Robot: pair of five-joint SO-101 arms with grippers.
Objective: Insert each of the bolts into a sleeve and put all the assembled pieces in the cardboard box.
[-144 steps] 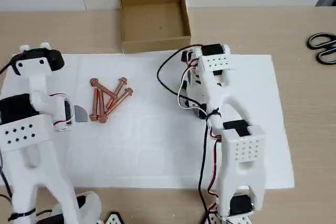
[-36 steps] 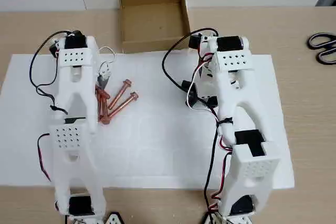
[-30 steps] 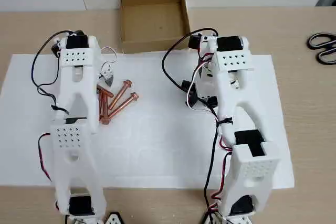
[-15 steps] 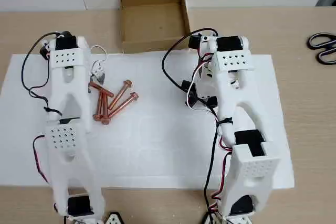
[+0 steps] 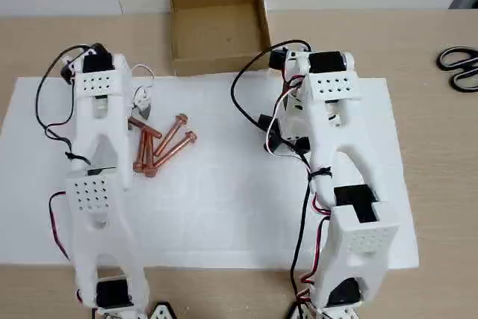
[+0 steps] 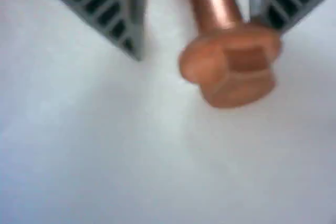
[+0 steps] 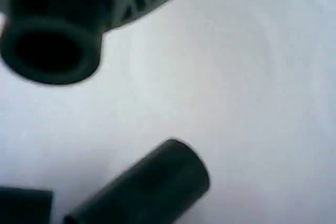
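Bolt pickup step — left tool (image 6: 197, 14) jaws apart, straddling a bolt (image 6: 231, 66) lying on the surface (image 5: 418, 42), right tool (image 7: 89, 3) looks clamped on a sleeve (image 7: 50, 51) — next: close, lift, align bolt with that sleeve.

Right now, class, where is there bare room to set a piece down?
Bare: the white sheet between the bolts and the right arm, and the cardboard box floor. Crowded: around the bolts at the left pincer.
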